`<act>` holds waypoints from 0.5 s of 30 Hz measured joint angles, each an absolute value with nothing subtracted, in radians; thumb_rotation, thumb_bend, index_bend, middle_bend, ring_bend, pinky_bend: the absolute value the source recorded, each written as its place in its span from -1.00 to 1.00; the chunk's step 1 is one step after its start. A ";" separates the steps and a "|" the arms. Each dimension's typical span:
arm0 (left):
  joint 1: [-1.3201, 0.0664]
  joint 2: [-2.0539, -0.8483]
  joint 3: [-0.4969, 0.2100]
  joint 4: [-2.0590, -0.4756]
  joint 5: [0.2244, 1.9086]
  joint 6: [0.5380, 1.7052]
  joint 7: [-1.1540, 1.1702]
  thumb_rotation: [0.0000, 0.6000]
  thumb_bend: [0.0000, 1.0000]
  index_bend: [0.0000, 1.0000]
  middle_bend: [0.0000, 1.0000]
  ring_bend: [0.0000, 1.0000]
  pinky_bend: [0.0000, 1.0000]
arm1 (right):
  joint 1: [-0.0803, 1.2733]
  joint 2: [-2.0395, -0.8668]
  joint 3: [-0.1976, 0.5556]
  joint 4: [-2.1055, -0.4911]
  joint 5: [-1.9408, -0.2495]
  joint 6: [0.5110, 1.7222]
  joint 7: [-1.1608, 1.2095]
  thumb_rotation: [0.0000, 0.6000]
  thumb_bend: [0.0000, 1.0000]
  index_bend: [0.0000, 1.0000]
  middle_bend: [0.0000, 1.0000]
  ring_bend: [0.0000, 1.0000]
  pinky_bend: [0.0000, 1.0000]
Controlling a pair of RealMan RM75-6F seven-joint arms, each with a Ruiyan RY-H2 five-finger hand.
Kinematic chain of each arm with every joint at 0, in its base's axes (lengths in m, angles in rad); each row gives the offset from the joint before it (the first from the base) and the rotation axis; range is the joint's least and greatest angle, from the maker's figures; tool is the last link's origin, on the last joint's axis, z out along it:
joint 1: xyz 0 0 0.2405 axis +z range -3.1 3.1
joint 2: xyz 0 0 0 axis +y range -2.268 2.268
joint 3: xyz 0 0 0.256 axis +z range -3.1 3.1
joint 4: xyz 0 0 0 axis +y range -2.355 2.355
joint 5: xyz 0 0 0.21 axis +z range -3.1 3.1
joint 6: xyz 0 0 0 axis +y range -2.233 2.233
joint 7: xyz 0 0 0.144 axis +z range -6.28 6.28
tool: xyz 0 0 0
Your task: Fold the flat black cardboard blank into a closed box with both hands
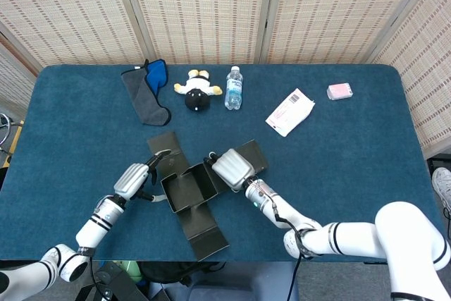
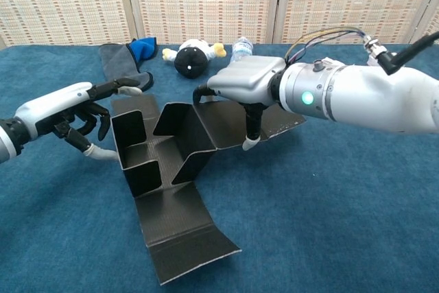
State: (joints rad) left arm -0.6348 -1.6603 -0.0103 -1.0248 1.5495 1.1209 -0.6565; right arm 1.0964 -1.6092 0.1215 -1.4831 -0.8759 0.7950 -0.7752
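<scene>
blank: your black cardboard blank [image 1: 189, 188] [image 2: 164, 162], ribbed, partly folded
pose: both side walls raised into a trough, skewed diagonally
flaps: long end flaps flat
place: near the surface's front edge, left of centre

I see matt black ribbed cardboard blank [image 2: 171, 169], glossy silver plastic hands [image 2: 243, 80], napped blue cloth table cover [image 1: 338, 167], woven wicker screen [image 1: 204, 5] behind
</scene>
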 measured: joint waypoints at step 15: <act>-0.630 -1.577 0.012 -1.154 1.540 1.052 -0.811 1.00 -0.81 -1.00 -1.00 0.21 0.70 | 1.168 -1.575 0.104 -1.446 -1.046 0.709 -0.711 1.00 -0.75 -0.50 -0.43 0.63 1.00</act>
State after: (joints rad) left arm -0.6295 -1.5765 0.0119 -1.1543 1.5395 1.0525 -0.8109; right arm 1.1680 -1.5749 0.1044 -1.4455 -1.0460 0.7089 -0.7111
